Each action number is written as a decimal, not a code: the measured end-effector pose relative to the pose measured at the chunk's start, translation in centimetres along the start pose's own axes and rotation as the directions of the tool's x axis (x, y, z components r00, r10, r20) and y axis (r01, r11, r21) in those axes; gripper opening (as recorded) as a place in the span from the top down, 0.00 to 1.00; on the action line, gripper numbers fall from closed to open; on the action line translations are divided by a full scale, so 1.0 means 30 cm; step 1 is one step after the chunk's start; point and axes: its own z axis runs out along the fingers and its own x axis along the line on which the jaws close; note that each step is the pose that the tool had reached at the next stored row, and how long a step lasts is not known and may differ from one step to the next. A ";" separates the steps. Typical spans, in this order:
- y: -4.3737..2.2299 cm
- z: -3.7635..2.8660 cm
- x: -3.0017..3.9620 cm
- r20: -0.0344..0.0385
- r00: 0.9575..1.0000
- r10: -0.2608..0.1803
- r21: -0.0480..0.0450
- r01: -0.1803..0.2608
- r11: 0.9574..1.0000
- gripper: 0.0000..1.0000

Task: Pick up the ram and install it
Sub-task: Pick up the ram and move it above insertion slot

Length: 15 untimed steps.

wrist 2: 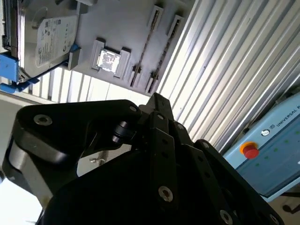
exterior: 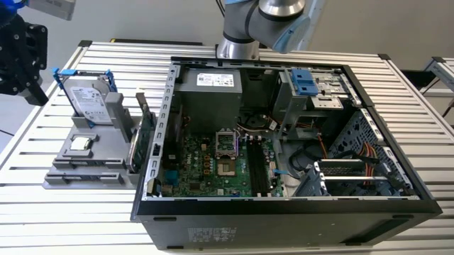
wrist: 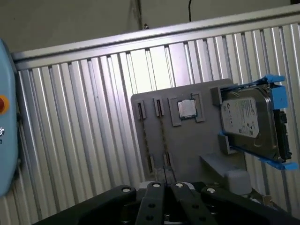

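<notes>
Exterior view, table (exterior: 64, 212): ribbed silver slats in long rows, with a plain pale wall behind it and a second slatted bench (exterior: 441, 74) at the exterior view's right.
Exterior view, computer case (exterior: 284, 212): lies open on the slats with the green motherboard (exterior: 212, 170) exposed. The arm's base (exterior: 237, 45) stands behind it.
Exterior view, grey holder (exterior: 71, 183): rests on the table just beside the case, on the exterior view's left. It carries a hard drive (exterior: 91, 101) upright in a blue frame and a small square chip (exterior: 83, 142).
Exterior view, gripper (exterior: 25, 58): black, hanging above the table edge, apart from the holder.
Second wrist view, gripper (wrist 2: 157, 101): the fingers meet in a point with nothing between them.
Second wrist view, ram (wrist 2: 165, 51): a thin dark strip seen edge-on, standing in one of the holder's two long slots, well apart from the fingertips. A like strip sits in the slot beside it.
Second wrist view, room: a pale blue control box (wrist 2: 276, 154) with a red button stands off the table's side.
First wrist view, gripper (wrist: 166, 183): the jaws are together and empty.
First wrist view, ram (wrist: 162, 135): in its holder slot, beside the chip (wrist: 187, 109).
First wrist view, room: slats run to the table's far rim, with a dull wall and a hanging cable (wrist: 190, 9) beyond.
</notes>
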 end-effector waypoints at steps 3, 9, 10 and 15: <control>0.000 0.000 0.000 -0.001 0.999 -0.042 -0.001 0.042 0.999 1.00; 0.000 0.000 0.000 -0.004 0.991 -0.130 -0.002 0.130 0.991 1.00; 0.000 0.000 0.000 -0.004 0.990 -0.144 -0.002 0.144 0.990 1.00; 0.000 0.000 0.000 -0.006 0.978 -0.209 -0.003 0.209 0.978 1.00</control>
